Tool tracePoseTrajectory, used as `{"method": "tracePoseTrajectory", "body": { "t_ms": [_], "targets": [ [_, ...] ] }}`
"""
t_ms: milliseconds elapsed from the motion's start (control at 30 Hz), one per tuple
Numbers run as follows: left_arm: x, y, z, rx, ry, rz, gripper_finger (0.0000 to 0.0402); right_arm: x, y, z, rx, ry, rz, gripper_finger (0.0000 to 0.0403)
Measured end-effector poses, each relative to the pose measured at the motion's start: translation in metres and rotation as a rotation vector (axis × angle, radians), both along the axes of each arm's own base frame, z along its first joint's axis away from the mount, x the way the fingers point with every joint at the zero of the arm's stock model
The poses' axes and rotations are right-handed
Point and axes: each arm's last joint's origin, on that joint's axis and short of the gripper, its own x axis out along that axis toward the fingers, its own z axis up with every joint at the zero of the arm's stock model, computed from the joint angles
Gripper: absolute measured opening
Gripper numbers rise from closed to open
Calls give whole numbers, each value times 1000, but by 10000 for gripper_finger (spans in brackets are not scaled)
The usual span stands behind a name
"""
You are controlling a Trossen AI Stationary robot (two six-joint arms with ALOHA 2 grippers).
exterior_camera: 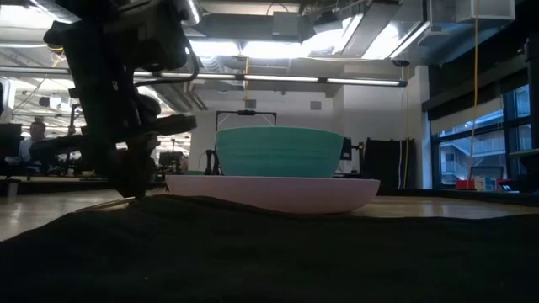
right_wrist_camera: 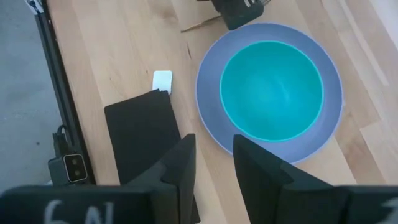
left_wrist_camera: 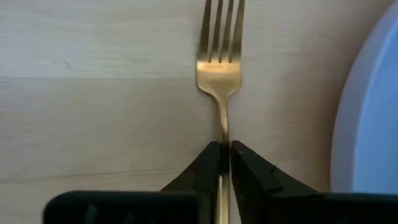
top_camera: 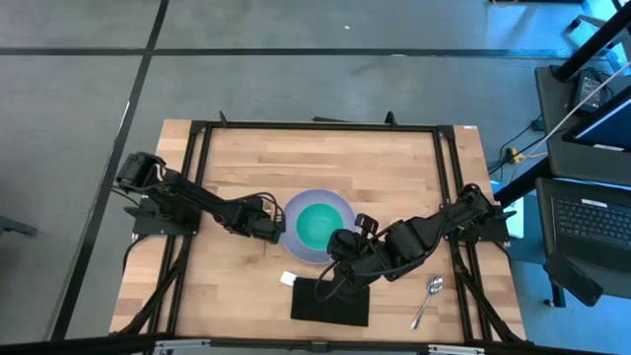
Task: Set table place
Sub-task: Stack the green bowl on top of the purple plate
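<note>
The lavender plate (top_camera: 292,209) sits mid-table with the teal bowl (top_camera: 317,226) standing in it; both also show in the low view, plate (exterior_camera: 278,192) and bowl (exterior_camera: 278,151). My left gripper (top_camera: 268,227) is just left of the plate, shut on the gold fork (left_wrist_camera: 220,68). My right gripper (right_wrist_camera: 214,163) hovers open above the plate's near edge (right_wrist_camera: 273,155) and touches nothing. The silver spoon (top_camera: 429,297) lies flat on the wood near the right front corner. My left gripper pinches the fork's slim handle (left_wrist_camera: 223,134) between its two fingers (left_wrist_camera: 208,165), just behind the neck, coming from above and pointing down. The tines point away from the fingers. The fork lies level, flat against the wood beside the plate's rim (left_wrist_camera: 367,118).
A black cloth (top_camera: 330,301) lies flat at the near edge in front of the plate, with a small white object (top_camera: 287,279) at its far left corner. Black frame rails (top_camera: 187,197) run along the table's sides. Bare wood lies beyond the plate, toward the far edge.
</note>
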Motion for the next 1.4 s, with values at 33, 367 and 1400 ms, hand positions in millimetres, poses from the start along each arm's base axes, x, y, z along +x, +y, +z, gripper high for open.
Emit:
{"method": "tracePoseTrajectory", "body": {
  "t_ms": [33,367,1400],
  "targets": [
    [0,0,0,-2,0,1,42,0,0,0,1,0,-1,110],
    [-3,1,12,-5,-37,-5,98,-1,1,0,0,2,0,110],
    [-42,-5,149,327,-421,-177,95,-151,85,-88,228,299,-896,110]
  ]
}}
